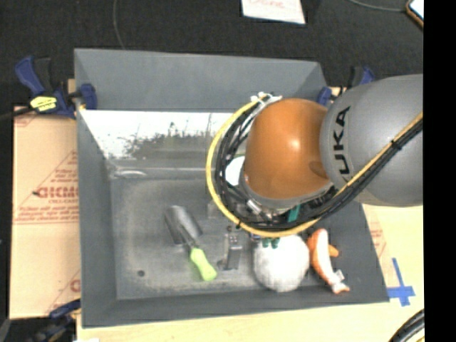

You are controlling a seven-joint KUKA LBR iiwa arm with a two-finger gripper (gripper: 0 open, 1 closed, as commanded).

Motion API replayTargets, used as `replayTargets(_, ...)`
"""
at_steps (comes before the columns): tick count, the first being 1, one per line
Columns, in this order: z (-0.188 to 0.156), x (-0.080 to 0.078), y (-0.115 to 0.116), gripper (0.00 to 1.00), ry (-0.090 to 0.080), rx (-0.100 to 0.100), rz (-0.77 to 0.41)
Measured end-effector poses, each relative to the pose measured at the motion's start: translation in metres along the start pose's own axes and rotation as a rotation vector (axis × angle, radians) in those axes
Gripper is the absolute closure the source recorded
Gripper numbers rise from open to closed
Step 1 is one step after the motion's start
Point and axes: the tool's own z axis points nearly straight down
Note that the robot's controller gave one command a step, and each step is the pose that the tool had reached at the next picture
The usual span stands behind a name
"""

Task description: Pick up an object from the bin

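Hanging low over the floor of the bin (96, 212), toward the edge at the bottom of the view: one gripper (230, 252), under the arm's orange wrist cover (285, 148). Whether it is released or clenched cannot be told, since the cover and the cables hide most of it. Nothing is seen held.

Item 1. Small trowel, grey blade, green handle. It lies flat and slantwise on the bin floor, handle end toward the bottom edge, just beside the gripper on the view's left.

Item 2. White fluffy ball (281, 268), close to the bottom edge, just beside the gripper on the view's right. A small green bit sits at its top; its kind is unclear.

Item 3. Orange-and-white piece (324, 261), toward the bottom right corner, right against the ball; whether they touch cannot be told.

Handling note, as a judgement: the gripper stands between items 1 and 2, centred on neither. A clean pick likely calls for settling squarely over one of them first. The trowel handle is slim and rigid, so closing across its width should hold. The ball is soft and would want a deeper, centred bite, kept clear of item 3 and the bin wall.
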Motion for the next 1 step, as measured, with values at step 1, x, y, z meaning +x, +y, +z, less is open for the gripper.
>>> replayTargets(1, -0.0043, -0.0016, -0.0007, 0.00, -0.008, -0.001, 0.005)
